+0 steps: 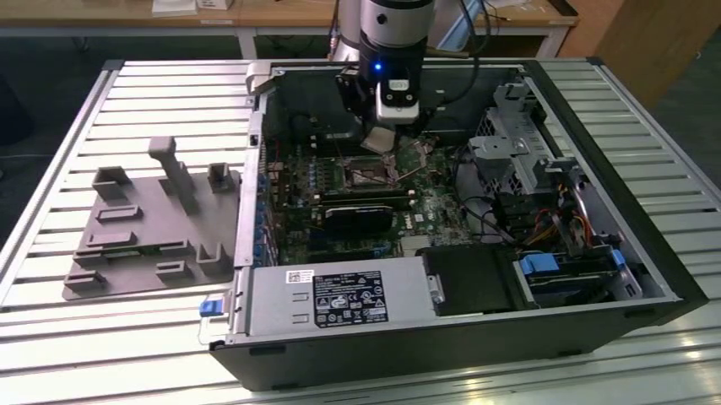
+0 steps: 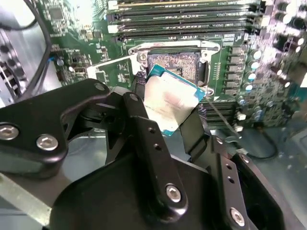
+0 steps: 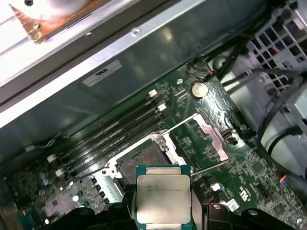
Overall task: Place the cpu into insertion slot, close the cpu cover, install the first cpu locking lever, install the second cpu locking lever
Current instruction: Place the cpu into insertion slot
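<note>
We see a slatted silver metal table (image 1: 135,93) carrying two things. An open black computer case (image 1: 451,354) lies on its side across the middle of the slats, its inside facing up. Just beside the case, on the exterior view's left, a flat grey fixture plate (image 1: 141,253) with moulded upright holders rests on the same slats.

1. The arm (image 1: 394,29) hung straight down in the exterior view, wrist lowest.
2. The pincer (image 1: 379,137) had its two black fingers (image 2: 143,127) clamped on opposite edges of the cpu (image 2: 170,100).
</note>
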Robot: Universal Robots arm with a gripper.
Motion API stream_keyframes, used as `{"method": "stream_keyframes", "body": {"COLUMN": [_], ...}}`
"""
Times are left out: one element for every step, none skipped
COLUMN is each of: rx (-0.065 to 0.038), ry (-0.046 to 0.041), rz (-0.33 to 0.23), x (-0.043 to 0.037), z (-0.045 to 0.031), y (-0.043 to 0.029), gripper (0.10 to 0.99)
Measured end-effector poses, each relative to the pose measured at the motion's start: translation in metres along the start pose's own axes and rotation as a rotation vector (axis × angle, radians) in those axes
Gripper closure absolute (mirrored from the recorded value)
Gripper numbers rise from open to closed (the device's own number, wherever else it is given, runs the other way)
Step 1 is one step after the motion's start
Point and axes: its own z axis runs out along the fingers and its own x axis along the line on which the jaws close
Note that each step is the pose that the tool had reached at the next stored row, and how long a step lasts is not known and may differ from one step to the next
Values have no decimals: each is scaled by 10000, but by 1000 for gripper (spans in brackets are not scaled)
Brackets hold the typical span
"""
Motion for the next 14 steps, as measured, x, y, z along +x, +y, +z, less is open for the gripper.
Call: {"method": "stream_keyframes", "body": {"rx": [-4,-8,-11,-14,-16,-19,-22,-25,-28,-32,-36,-40,-44,-46], "ry": [-14,-28,-45,-58,-71,-86,-101,-117,-133,-150,-165,-181,-196,-212], "rz": [163,325,505,657,808,972,1150,1328,1508,1697,1877,2055,2235,2414], "x": [0,0,0,0,0,0,0,0,0,0,0,0,0,0], "z": [1,2,2,3,4,5,7,8,10,11,13,15,16,17], "y": [0,0,0,0,0,0,0,0,0,-1,-1,-1,-1,-1], "gripper": [545,545,545,545,545,545,545,545,545,545,545,545,545,545]}}
